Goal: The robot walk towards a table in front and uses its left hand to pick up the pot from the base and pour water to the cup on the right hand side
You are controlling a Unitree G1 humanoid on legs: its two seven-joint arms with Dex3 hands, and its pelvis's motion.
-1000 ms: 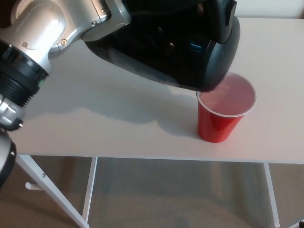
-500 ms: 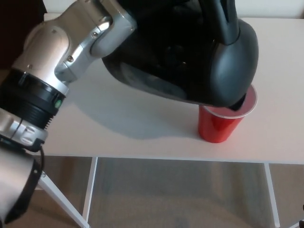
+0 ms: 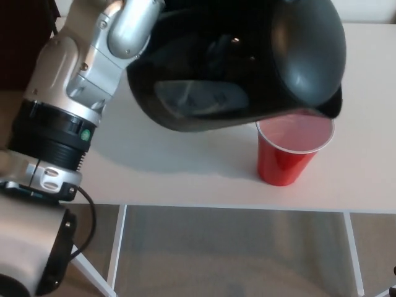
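Head view: pot (image 3: 247,68) apparently over cup (image 3: 289,148).

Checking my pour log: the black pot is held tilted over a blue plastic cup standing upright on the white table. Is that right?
Not quite: the cup is red, not blue. The head view shows the black pot held tilted, its spout over the red plastic cup, which stands upright on the white table. The rest holds.

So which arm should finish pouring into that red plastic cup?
Left, probably. Its silver and black arm already carries the glossy black pot, tipped with its spout above the red plastic cup on the white table. No right arm shows.
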